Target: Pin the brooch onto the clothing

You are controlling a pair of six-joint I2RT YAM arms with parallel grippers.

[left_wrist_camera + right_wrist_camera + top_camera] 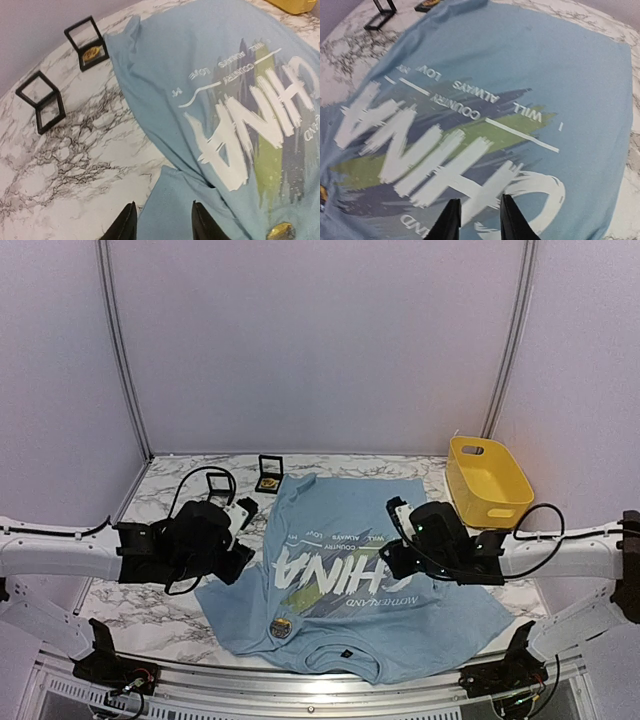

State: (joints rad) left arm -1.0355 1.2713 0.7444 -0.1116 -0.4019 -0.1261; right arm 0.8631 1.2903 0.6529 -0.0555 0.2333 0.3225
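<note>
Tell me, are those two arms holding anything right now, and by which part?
Nothing is held. The left fingers and the right fingers each stand apart with nothing between them; the blue T-shirt lies below.

Light blue clothing (340, 510), white lettering; yellow basket (490, 508); marbled table (160, 610).

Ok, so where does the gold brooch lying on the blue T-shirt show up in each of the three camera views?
Top external: the brooch lies low and left of centre, on the T-shirt.
Left wrist: in the bottom right corner.
Right wrist: only a sliver at the left edge, low down.
Shared landmark: the white CHINA lettering.
</note>
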